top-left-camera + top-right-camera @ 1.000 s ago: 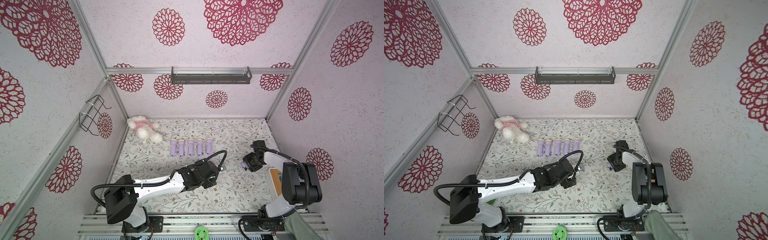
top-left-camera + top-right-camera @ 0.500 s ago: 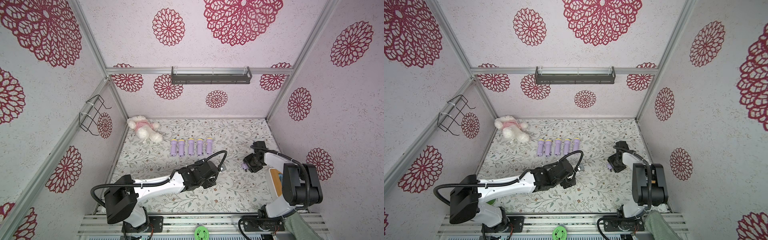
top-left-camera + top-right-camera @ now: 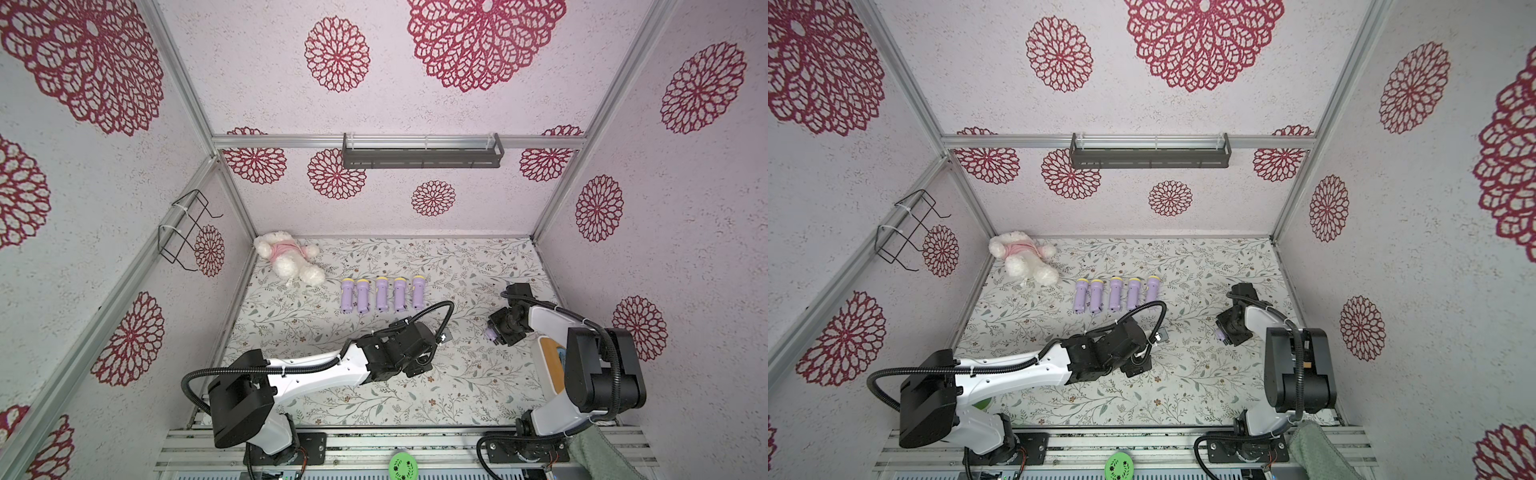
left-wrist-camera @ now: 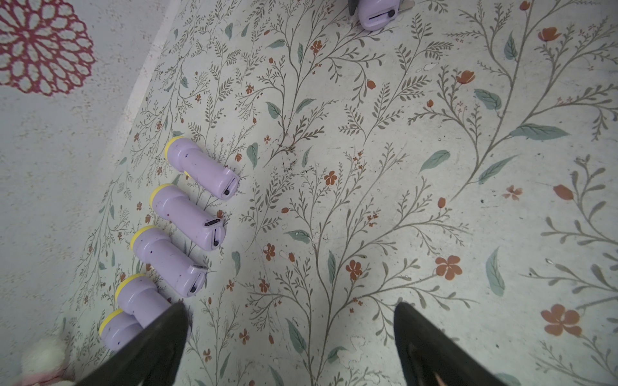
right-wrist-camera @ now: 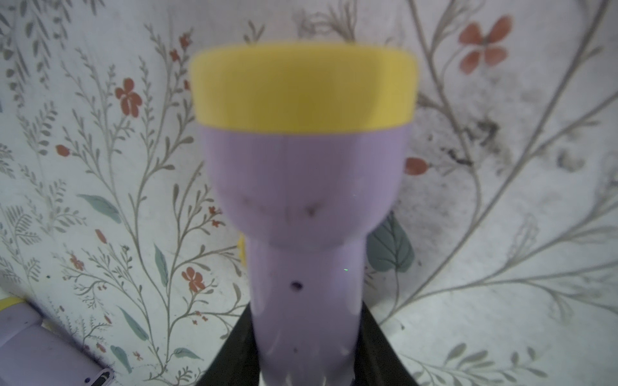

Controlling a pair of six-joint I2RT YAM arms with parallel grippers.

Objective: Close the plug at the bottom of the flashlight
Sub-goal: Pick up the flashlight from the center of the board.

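A lilac flashlight (image 5: 306, 200) with a yellow head lies on the flowered table (image 3: 457, 386) at the right. My right gripper (image 5: 306, 310) is shut on its handle, and both black fingers press its sides. Both top views show only its lilac end (image 3: 491, 333) (image 3: 1221, 333) sticking out of the right gripper (image 3: 500, 330). Its bottom end (image 4: 379, 15) faces the left wrist camera, showing a slot and a dark dot. How the plug stands I cannot tell. My left gripper (image 4: 290, 307) (image 3: 434, 353) hovers open over the table's middle, holding nothing.
Several more lilac flashlights (image 3: 381, 295) (image 4: 187, 214) lie in a row behind the left gripper. A white plush toy (image 3: 286, 259) sits in the back left corner. A wire basket (image 3: 187, 230) hangs on the left wall and a dark shelf (image 3: 422, 151) on the back wall.
My right gripper's jaws have narrowed onto the flashlight's handle. The left arm has stayed where it was, with its jaws wide.
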